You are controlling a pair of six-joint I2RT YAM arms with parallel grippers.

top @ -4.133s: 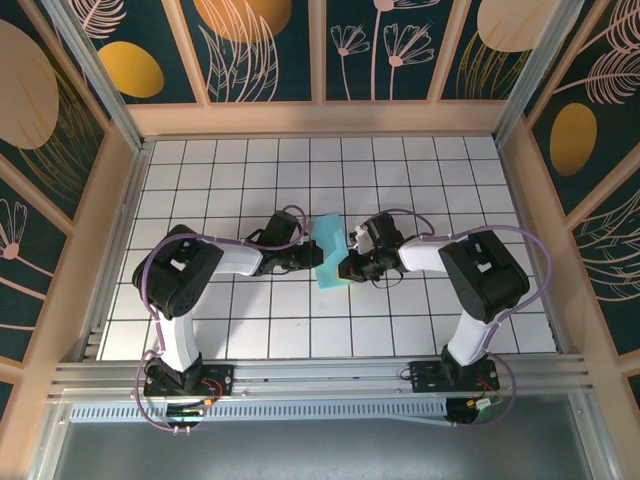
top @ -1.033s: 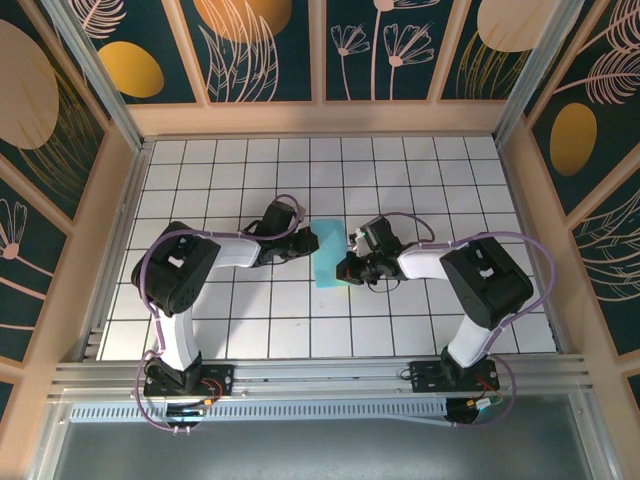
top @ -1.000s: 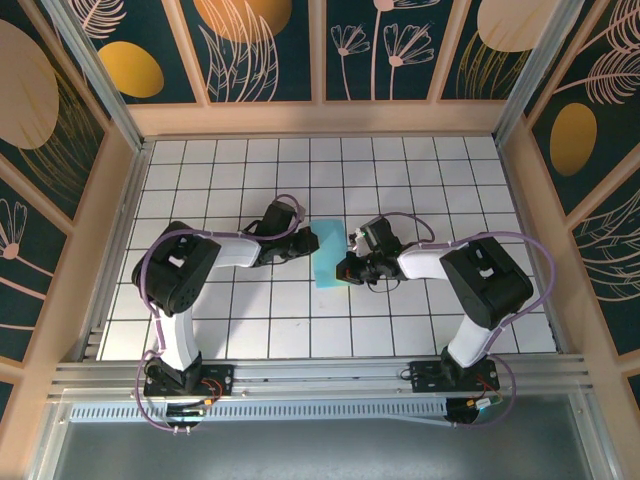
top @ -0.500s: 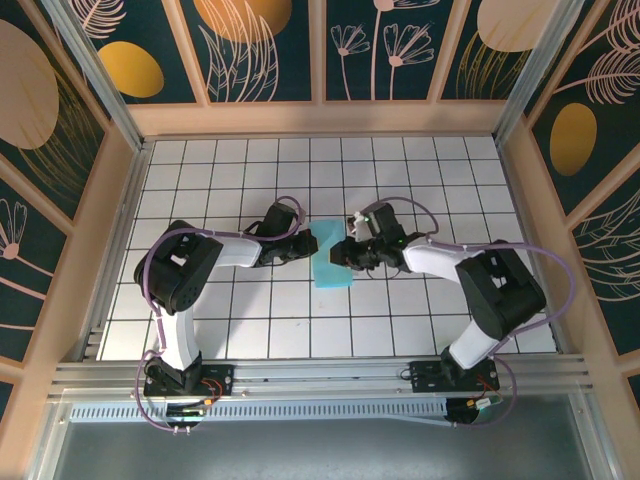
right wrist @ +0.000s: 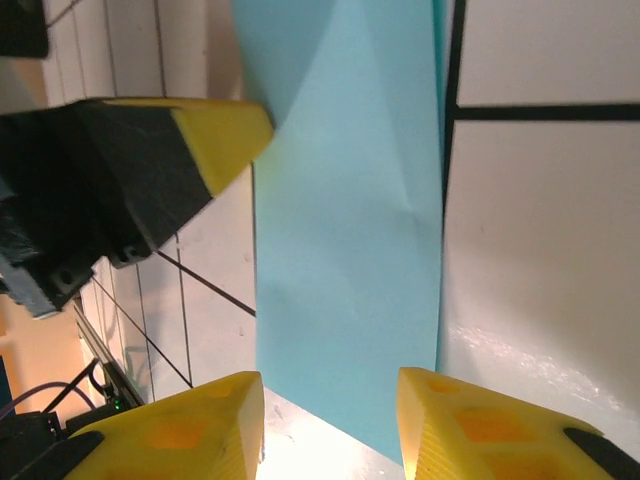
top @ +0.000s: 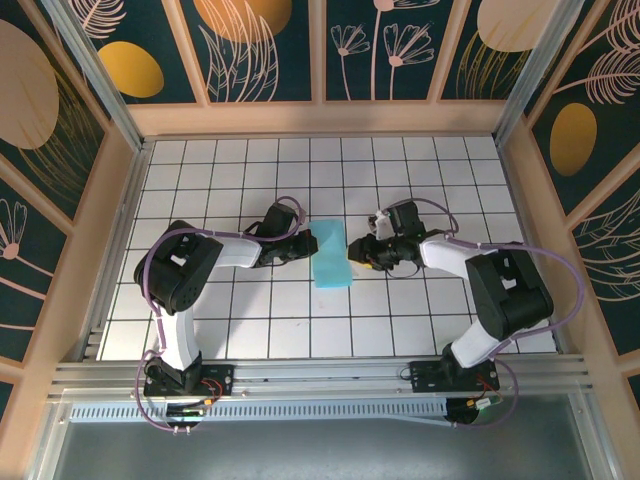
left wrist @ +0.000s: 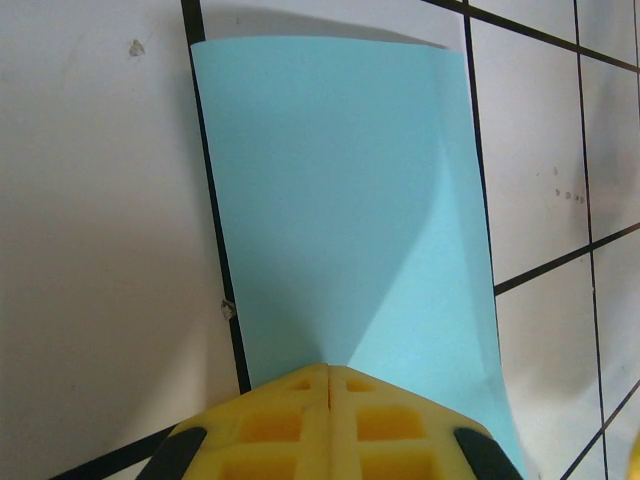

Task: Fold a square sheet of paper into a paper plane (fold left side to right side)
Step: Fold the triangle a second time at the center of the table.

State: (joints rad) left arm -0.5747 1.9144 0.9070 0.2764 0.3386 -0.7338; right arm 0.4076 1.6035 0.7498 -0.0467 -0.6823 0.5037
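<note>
Bench [top: 230,330]: white square tiles, dark grid lines, flat. A small dark speck [left wrist: 135,47] sits on one tile in the left wrist view. Light wooden frame [top: 320,118] borders the bench on three sides. Wall panels [top: 270,50]: dark teal, orange discs, pale line-drawn plants. Aluminium rail [top: 320,375] runs along the near edge.

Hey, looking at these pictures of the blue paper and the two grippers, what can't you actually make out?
- Left wrist view: the paper's near edge is hidden under the left gripper's shut pads; whether they pinch it or only press it down, I cannot tell.
- Right wrist view: the paper's far end is cut off by the picture's top edge, beyond the open right gripper.
- Top external view: the paper's layers and creases are too small to tell.
</note>
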